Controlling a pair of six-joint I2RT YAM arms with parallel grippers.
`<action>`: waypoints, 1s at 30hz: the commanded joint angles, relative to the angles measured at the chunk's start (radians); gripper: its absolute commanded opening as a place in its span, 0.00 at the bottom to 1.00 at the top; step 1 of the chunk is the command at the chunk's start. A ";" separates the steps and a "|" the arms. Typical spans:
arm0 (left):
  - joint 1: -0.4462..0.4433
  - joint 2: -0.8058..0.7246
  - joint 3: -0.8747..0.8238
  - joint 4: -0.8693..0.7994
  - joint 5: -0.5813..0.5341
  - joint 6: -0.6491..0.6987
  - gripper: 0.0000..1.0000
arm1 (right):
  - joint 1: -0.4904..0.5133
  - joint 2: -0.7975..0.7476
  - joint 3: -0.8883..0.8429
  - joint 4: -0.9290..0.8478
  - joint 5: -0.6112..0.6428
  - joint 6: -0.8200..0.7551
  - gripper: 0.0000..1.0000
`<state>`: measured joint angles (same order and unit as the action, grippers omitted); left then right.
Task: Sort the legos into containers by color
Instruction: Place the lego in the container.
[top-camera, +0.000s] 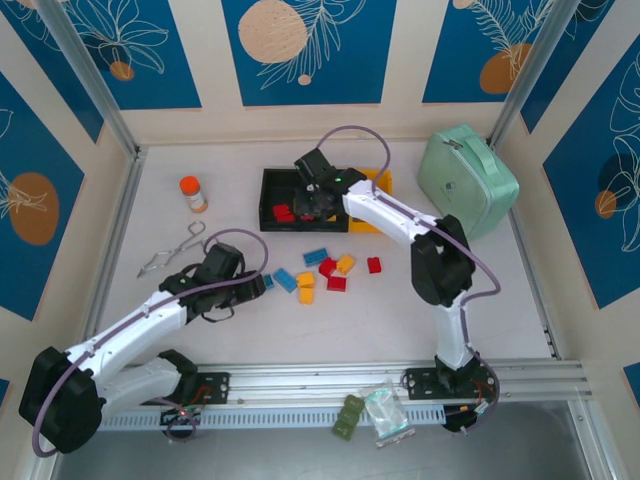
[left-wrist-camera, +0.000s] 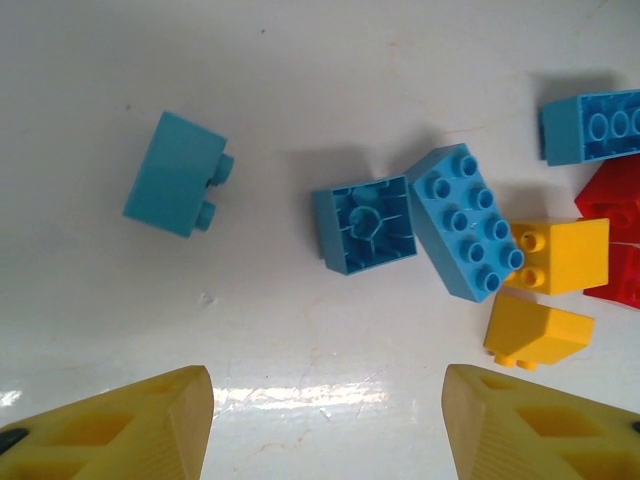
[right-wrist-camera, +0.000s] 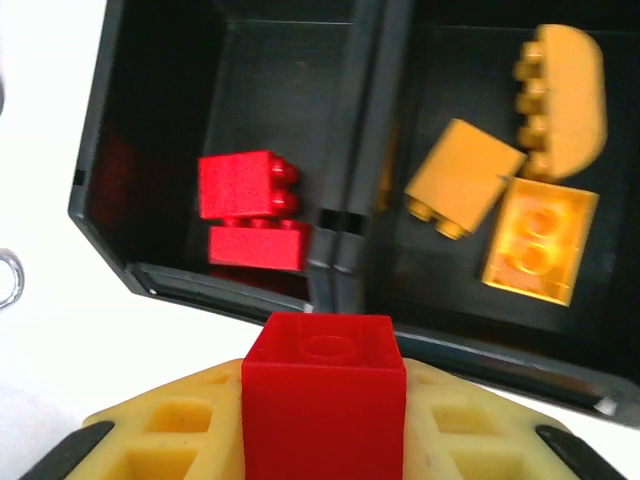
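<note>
Right wrist view: the right gripper is clamped on 1 red brick, poised just short of the near rim of the containers. Beyond it, the left black bin holds 2 red bricks. The middle black bin holds 3 yellow-orange pieces, a divider standing between the 2 bins.

The step in hand looks to be the drop of this red brick among its own colour. To do it well, the gripper should travel forward past the near rim and keep left of the divider. It should let go low over the bin floor, so the brick cannot bounce into the yellow-orange lot.

From the top external camera, the right arm rises from its base at the table's near edge and folds at the elbow beside the mint-green case. Its forearm stretches left to the bins, with the right gripper pointing down. The yellow bin sits at the far right of the row.

The left arm lies low across the table. The left gripper, jaws apart and empty, hangs over loose blue bricks with yellow bricks beside them.
</note>
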<state>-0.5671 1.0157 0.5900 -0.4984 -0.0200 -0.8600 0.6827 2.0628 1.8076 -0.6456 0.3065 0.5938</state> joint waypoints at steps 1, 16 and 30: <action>0.009 -0.029 -0.021 -0.026 -0.005 -0.029 0.62 | 0.013 0.068 0.124 -0.064 -0.036 -0.028 0.30; 0.009 -0.029 -0.043 -0.018 0.015 -0.035 0.62 | 0.018 0.448 0.688 -0.324 0.066 -0.055 0.33; 0.009 -0.006 -0.042 0.016 0.033 -0.041 0.62 | 0.032 0.467 0.755 -0.347 0.123 -0.058 0.51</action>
<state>-0.5667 1.0039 0.5503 -0.5014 -0.0055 -0.8864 0.7029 2.5381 2.5340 -0.9604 0.4007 0.5491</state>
